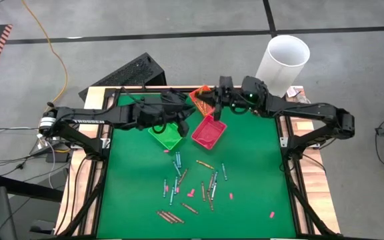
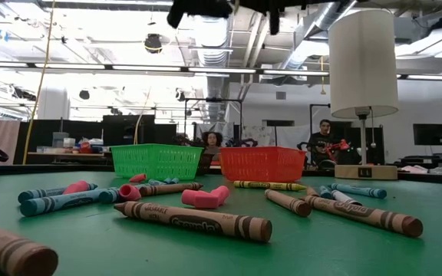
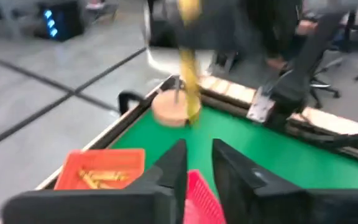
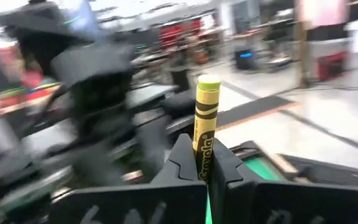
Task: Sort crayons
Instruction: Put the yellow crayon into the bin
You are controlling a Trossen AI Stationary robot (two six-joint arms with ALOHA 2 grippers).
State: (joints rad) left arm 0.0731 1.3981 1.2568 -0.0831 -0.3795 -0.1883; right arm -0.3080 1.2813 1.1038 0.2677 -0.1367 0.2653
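Many crayons lie loose on the green mat, with small pink bits among them; they also show in the low view. My right gripper is shut on a yellow crayon, high above the far end of the mat near the orange bin. In the left wrist view the yellow crayon hangs below that gripper. My left gripper is open and empty, above the gap between the green bin and the red bin. My right gripper pinches the yellow crayon's lower wrapped part between its two fingers. The crayon lies across the fingers and sticks up above them. It hangs nearly upright, lifted clear of the mat and bins.
The orange bin holds several yellow crayons. A tall white cylinder on a wooden base stands at the far right corner. A black box lies beyond the far left edge. People sit in the room behind.
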